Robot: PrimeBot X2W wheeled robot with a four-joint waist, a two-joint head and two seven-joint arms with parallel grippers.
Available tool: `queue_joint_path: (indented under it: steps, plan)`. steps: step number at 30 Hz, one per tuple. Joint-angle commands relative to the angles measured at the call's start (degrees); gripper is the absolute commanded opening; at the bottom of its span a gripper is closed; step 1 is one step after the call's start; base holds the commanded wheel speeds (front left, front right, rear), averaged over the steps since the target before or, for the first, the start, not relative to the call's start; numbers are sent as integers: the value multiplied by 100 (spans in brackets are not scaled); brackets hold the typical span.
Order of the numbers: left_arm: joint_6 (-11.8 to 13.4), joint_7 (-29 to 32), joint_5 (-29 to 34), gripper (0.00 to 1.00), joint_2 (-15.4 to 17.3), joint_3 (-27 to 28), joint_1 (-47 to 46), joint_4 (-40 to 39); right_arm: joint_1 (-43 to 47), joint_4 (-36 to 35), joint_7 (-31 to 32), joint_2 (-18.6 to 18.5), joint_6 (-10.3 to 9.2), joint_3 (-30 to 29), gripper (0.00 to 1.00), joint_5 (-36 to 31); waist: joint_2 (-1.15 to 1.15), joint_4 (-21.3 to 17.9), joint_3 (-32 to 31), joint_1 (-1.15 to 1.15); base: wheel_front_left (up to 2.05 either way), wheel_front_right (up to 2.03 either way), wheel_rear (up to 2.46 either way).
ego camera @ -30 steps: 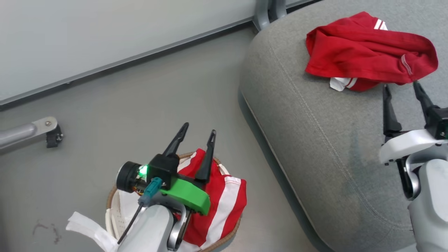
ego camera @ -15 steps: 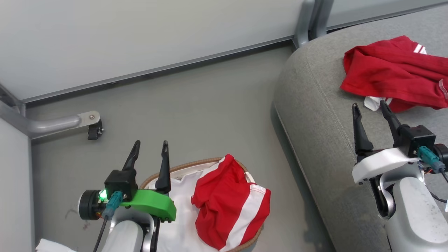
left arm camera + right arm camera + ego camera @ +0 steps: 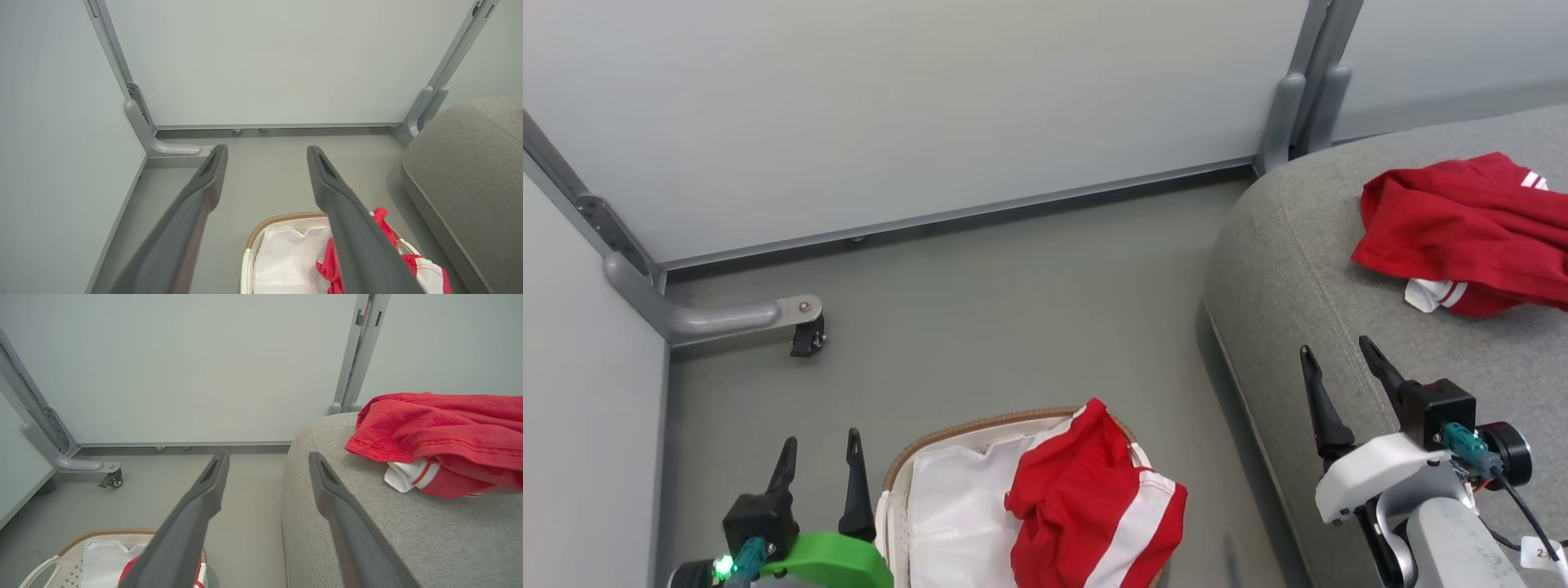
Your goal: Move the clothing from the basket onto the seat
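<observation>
One red garment [image 3: 1462,233] with white trim lies crumpled on the grey seat [image 3: 1282,269] at the right; it shows as the red garment [image 3: 441,433] on the seat [image 3: 408,531] in the right wrist view. A second red garment [image 3: 1094,506] with a broad white stripe hangs over the right side of the basket [image 3: 980,426], whose white liner [image 3: 956,514] is bare on the left. My left gripper [image 3: 820,449] stands open and empty just left of the basket. My right gripper [image 3: 1335,359] is open and empty above the seat's left side, short of the garment there.
Grey partition panels close off the back and left. A panel foot with a small caster [image 3: 807,339] juts onto the floor at the left. An upright post [image 3: 1298,106] stands behind the seat. Bare grey floor [image 3: 1013,327] lies between basket, seat and wall.
The camera has swung, shifting the whole picture down and right. My left gripper has drawn off the basket to its left side. My right gripper has drawn back from the garment on the seat. Both stay open.
</observation>
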Motion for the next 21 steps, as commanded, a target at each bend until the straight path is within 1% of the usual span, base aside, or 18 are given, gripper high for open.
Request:
queue_joint_path:
  steps: [1, 6, 13, 17, 21]
  plan:
    - [8, 4, -19, 100, 18, 31, 131, -24, 119, 12, -2, -7, -8, 23, 100, -12, 0, 91, -163, 0, 0, 0, 0]
    - [-49, 4, -55, 100, 18, 62, 317, -34, 252, 31, -2, 5, -8, 69, 100, 16, 0, 101, -213, 0, 0, 0, 0]
    - [-86, 4, -60, 100, 18, -56, 252, 0, 195, -6, -2, 3, -8, 113, 100, 40, 0, 43, -119, 0, 0, 0, 0]
    - [-166, 3, -54, 100, 19, -274, -32, 113, -19, -119, -2, -4, -8, 148, 100, 84, 0, -32, 186, 0, 0, 0, 0]
    - [-219, 3, -150, 100, 18, -499, -406, 261, -322, -281, -2, -1, -8, 214, 100, 142, 0, -156, 644, 0, 0, 0, 0]
